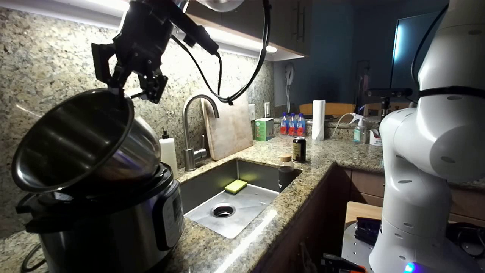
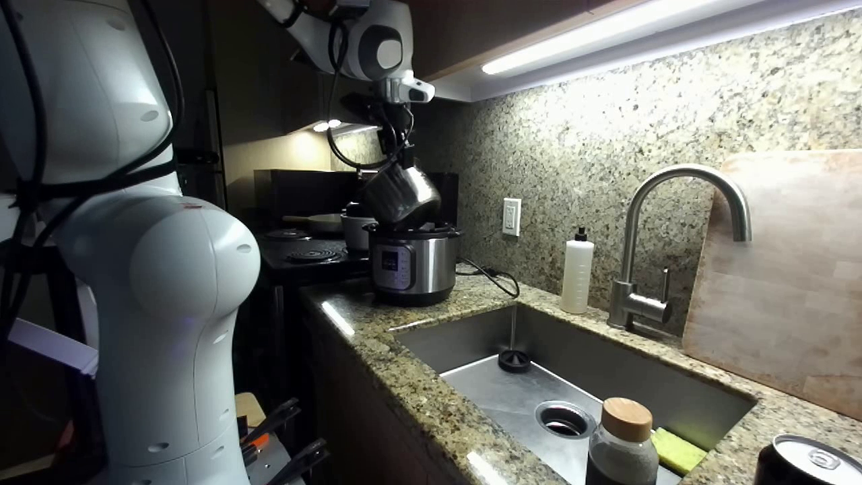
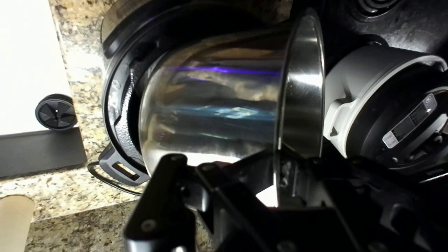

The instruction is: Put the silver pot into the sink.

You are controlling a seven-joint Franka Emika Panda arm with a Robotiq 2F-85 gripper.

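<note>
The claw [image 3: 278,162] pinched the edge of the silver pot [image 3: 217,101], which was tilted over the multicooker [image 2: 438,266]. A good carry likely called for lifting it clear, grip firm, before swinging to the sink [image 2: 592,353] beside the multicooker.

Wht arm [image 1: 411,216], rounded joints [image 2: 195,259]; blk cables [image 1: 266,30], band [image 1: 452,90]; blk gripper [image 3: 277,171] w/ screws [image 3: 148,224]; blue base light [image 1: 409,267]

The gripper [image 3: 278,168] is black. At its tips, the pot [image 3: 217,105] is silver, streaked with violet and blue reflections in the wrist view. Below the gripper, the cooker [image 2: 438,266] is silver with black trim, and the counter [image 2: 421,384] speckled tan, brown and black. Farther from the gripper, the sink [image 2: 606,377] is grey, the sponge [image 1: 235,186] yellow-green, the can [image 1: 298,150] black.
</note>
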